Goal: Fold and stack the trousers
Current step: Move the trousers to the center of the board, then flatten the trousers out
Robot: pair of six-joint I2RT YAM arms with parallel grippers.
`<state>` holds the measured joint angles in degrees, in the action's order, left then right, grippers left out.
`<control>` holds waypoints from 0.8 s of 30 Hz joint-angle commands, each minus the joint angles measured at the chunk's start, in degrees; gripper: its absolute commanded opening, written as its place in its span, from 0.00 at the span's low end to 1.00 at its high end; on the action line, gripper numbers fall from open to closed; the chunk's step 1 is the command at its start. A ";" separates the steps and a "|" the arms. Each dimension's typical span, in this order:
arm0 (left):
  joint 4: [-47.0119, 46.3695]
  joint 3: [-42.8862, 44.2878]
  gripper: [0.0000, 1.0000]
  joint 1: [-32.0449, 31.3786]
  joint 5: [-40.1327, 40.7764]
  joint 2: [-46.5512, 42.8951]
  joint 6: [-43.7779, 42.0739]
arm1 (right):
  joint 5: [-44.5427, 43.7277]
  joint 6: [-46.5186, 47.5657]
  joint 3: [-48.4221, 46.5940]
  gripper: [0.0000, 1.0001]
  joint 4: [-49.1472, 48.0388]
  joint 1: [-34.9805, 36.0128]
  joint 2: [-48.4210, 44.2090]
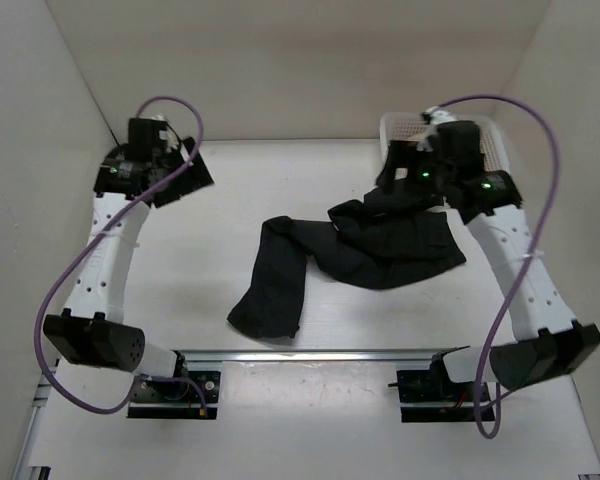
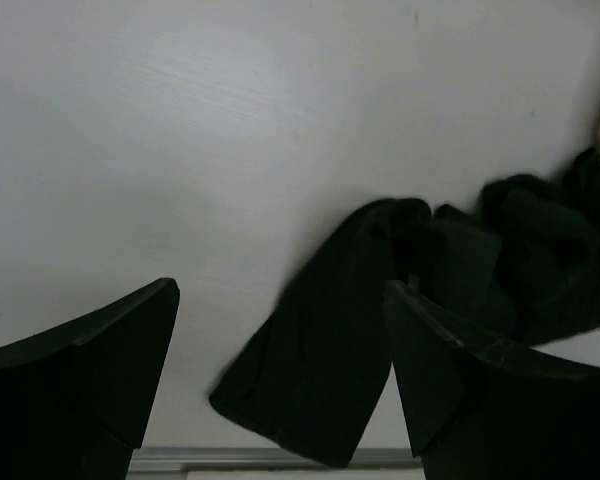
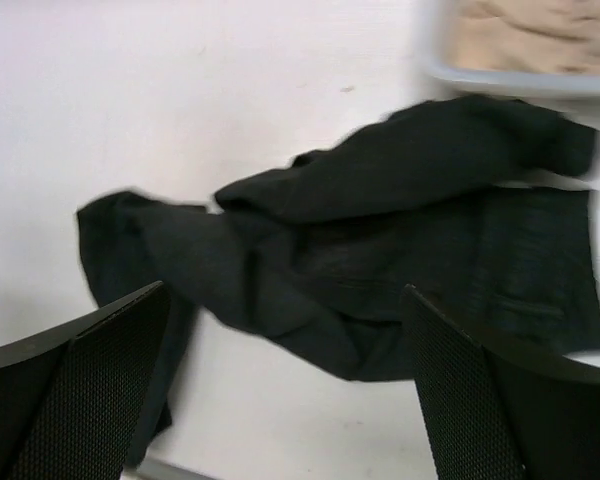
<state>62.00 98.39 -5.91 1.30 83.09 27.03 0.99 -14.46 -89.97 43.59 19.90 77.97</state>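
1. Left arm reaches to the far-left corner. The left hand (image 1: 185, 170) is raised with fingers spread wide, grasping nothing.
2. Right arm is stretched to the far right. The right hand (image 3: 285, 295) hovers over the heap's far end, fingers wide apart and released.
3. Trousers (image 1: 365, 245): black, crumpled heap right of centre on the table (image 1: 230, 195). One leg trails to the near left and ends close to the front rail (image 1: 310, 353).
4. Bare table left of the leg. The bin (image 3: 500, 78) of beige cloth sits just beside the heap, far right. Walls (image 1: 40, 150) close in on both sides.

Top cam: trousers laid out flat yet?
No, the trousers lie crumpled in a heap on the table, with one leg trailing toward the near edge.
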 commanded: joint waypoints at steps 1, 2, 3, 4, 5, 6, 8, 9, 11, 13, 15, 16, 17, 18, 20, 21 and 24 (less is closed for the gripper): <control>-1.17 -12.05 0.96 -7.69 -3.67 -2.74 0.74 | 4.08 -4.51 6.96 1.00 1.76 -9.66 -4.84; -2.57 -14.86 0.97 -9.45 -3.67 -3.37 1.79 | 8.80 -6.53 9.79 1.00 1.76 -12.05 -5.46; -3.37 -20.20 0.97 -12.77 -4.28 -3.37 3.37 | 11.02 -7.59 12.69 1.00 1.76 -16.69 -5.46; -4.07 -22.69 0.97 -14.29 -4.29 -4.16 3.99 | 13.83 -8.12 18.37 1.00 1.76 -19.00 -5.46; -4.60 -25.06 0.97 -15.61 -3.42 -4.86 4.87 | 16.38 -9.78 21.48 1.00 0.10 -23.20 -5.99; -5.56 -29.26 0.97 -17.62 -2.02 -4.87 6.44 | 18.41 -10.50 24.55 1.00 -1.13 -25.24 -5.99; -6.97 -32.54 0.98 -18.96 -2.00 -5.39 7.51 | 22.37 -12.08 33.34 0.98 -4.72 -29.20 -6.70; -7.67 -33.69 1.00 -20.18 -2.00 -5.39 8.99 | 23.08 -13.22 35.81 0.95 -5.79 -32.87 -6.70; -10.83 -36.24 1.00 -21.06 -3.58 -3.47 10.15 | 24.75 -13.23 41.71 0.94 -9.47 -37.10 -6.70; -13.56 -37.39 1.00 -22.12 -4.20 -1.89 11.73 | 23.80 -13.75 43.56 0.93 -10.63 -37.83 -5.83; -15.67 -37.39 1.00 -22.92 -3.33 2.15 12.34 | 22.92 -13.75 44.18 0.91 -12.47 -38.36 -4.42; -16.37 -37.39 0.97 -23.52 -2.63 3.73 12.96 | 22.22 -14.45 44.18 0.91 -13.44 -38.36 -3.02; -17.08 -36.70 0.95 -23.53 -2.62 6.88 12.96 | 21.60 -14.98 44.18 0.90 -14.58 -38.36 -2.31; -18.48 -36.08 0.93 -23.53 -2.62 8.48 12.96 | 20.81 -15.59 44.18 0.88 -15.72 -38.36 -1.43; -19.01 -33.80 0.84 -23.53 -3.23 11.38 12.96 | 20.28 -16.13 44.18 0.82 -18.45 -38.36 1.03; -19.02 -32.92 0.82 -23.53 -3.76 13.31 12.96 | 20.28 -16.82 42.44 0.79 -18.46 -38.36 1.82; -19.02 -29.76 0.65 -23.53 -3.76 15.95 12.96 | 20.28 -18.05 39.98 0.78 -20.56 -38.36 4.28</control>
<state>45.78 64.03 -29.36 -2.17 99.15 39.38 20.80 -30.28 -45.60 28.23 -18.33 80.84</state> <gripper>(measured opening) 0.695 0.779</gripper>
